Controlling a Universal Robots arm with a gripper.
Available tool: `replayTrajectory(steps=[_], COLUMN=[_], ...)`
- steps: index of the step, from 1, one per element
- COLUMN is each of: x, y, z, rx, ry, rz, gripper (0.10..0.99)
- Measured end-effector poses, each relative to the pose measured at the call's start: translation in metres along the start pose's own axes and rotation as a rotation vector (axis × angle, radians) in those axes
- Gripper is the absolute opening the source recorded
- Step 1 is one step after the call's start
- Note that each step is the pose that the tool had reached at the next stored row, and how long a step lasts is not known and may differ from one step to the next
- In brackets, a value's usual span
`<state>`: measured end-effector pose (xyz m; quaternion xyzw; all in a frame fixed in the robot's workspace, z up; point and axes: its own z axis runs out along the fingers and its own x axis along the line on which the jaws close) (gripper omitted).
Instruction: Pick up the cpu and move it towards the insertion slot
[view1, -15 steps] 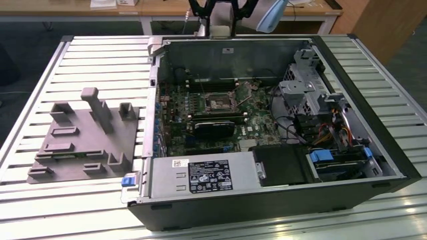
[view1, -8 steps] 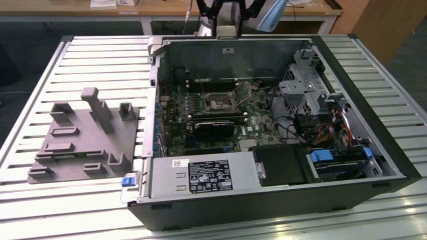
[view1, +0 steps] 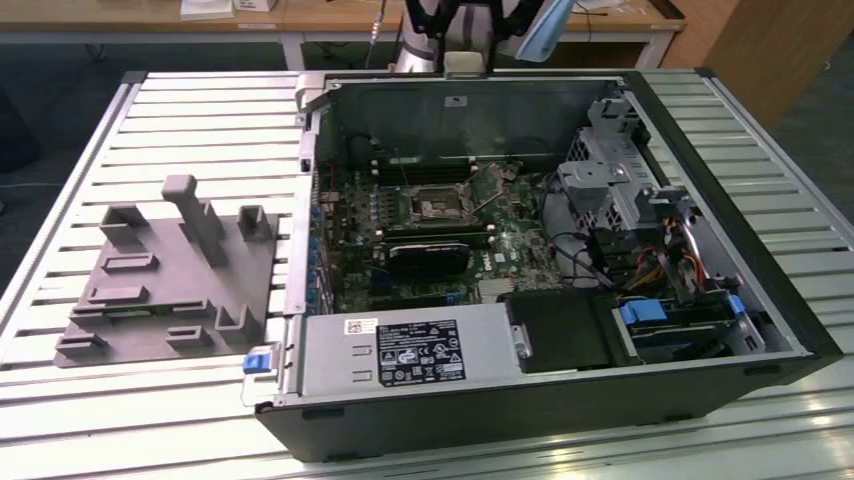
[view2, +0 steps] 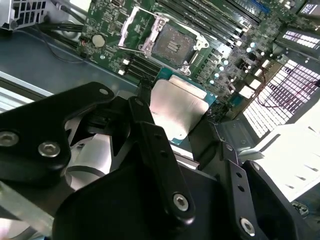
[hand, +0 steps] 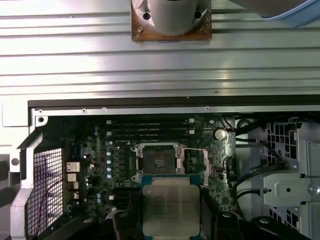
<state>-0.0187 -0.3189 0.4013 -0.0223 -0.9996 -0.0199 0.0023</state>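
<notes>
From the exterior view I've got the open computer case lying on its side on a slatted metal table. The insertion slot sits on the motherboard inside that case, a small square with a shiny frame and dark centre. Left of the case in this view is a grey plastic fixture with upright posts. The arm base is cut off behind the case, with wooden desks further back.

In the second wrist view, the gripper is closed on the cpu, black fingers clamping it edge to edge. The chip's a flat square with a silver-grey metal top and a greenish rim, and part of it is hidden behind the fingers. It hangs above the case's far wall, apart from the slot; the slot's frame is flipped open.

In the first wrist view, the cpu is held much nearer the camera than the slot, its faint print unreadable to me. The table slats run past the case's far wall.
</notes>
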Motion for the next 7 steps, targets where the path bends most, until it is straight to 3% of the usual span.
replayTrajectory(steps=[7], x=[-0.0006], y=[0.0], z=[0.0001], rx=[0.0], ry=[0.0], rz=[0.0], gripper=[0.545])
